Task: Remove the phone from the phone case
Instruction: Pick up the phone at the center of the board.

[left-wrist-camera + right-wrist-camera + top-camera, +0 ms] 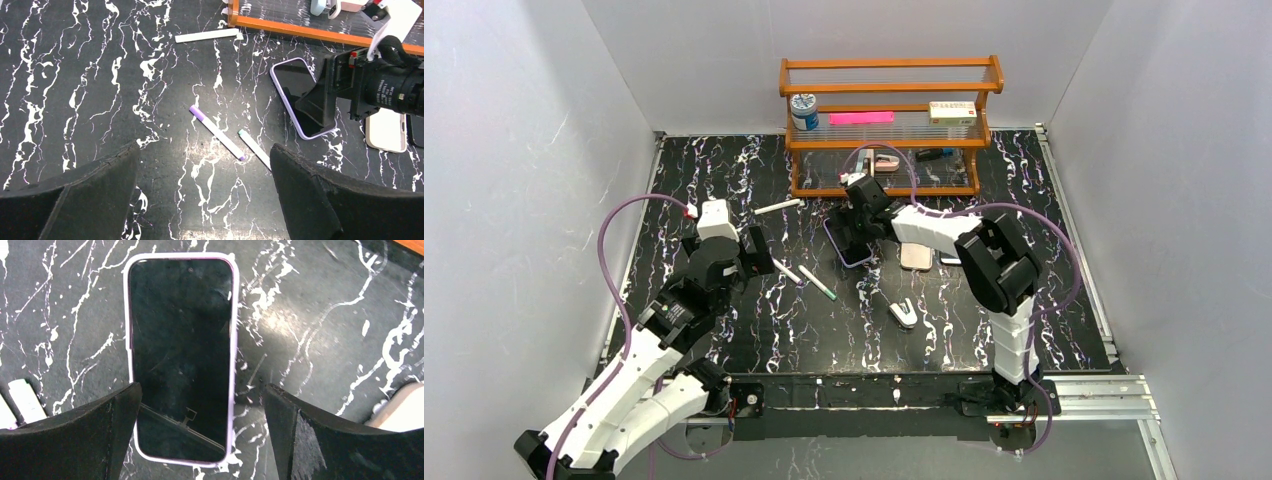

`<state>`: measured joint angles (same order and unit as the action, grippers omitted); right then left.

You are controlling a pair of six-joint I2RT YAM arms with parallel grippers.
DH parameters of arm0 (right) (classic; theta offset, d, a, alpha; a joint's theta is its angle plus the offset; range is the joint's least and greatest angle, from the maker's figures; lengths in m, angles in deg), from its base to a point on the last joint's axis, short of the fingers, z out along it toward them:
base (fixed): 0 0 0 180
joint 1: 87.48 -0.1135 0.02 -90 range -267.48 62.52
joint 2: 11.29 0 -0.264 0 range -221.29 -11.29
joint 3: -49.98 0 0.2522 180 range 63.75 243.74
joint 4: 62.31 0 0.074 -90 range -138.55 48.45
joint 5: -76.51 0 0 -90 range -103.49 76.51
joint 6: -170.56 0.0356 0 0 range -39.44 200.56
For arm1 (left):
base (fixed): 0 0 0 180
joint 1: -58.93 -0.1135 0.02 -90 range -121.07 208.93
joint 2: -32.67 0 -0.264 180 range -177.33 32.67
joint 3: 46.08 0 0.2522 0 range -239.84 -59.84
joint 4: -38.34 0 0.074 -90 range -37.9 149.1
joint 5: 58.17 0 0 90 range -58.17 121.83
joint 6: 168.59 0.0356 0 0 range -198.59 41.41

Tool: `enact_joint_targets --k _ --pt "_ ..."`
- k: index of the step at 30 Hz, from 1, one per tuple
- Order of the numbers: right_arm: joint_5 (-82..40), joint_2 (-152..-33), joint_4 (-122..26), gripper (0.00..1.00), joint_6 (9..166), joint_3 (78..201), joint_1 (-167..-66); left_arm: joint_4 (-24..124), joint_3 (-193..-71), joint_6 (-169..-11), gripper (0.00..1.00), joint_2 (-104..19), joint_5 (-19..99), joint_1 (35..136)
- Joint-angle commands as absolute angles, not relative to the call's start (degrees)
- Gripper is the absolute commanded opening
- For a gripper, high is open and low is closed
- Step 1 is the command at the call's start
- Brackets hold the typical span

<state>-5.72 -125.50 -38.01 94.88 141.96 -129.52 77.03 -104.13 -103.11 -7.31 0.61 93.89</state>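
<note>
A phone with a dark screen sits in a lilac case (180,355), lying flat, screen up, on the black marbled table. It also shows in the top view (848,243) and the left wrist view (300,95). My right gripper (200,427) is open and hovers just above the phone's near end, its left finger over the case's left edge, its right finger off to the right of the case. In the top view the right gripper (860,225) is over the phone. My left gripper (205,192) is open and empty, left of the phone, above bare table (759,255).
Two marker pens, one purple-capped (216,132) and one green-capped (254,148), lie between the grippers. A white stick (206,35) lies near the wooden rack (886,130). A beige phone case (914,256) and a dark phone lie right of the lilac one. A small stapler (903,312) sits nearer.
</note>
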Motion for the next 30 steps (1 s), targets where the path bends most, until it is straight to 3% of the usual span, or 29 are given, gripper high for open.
enact_joint_targets --k 1,30 --pt "-4.85 -128.90 -33.94 0.99 94.35 147.22 -130.61 77.95 -102.94 -101.97 0.98 -6.88 -1.98 93.56" --pt "-7.36 -127.83 -26.95 0.99 98.23 154.18 -131.55 76.67 -98.76 -108.14 0.98 -9.58 3.49 93.38"
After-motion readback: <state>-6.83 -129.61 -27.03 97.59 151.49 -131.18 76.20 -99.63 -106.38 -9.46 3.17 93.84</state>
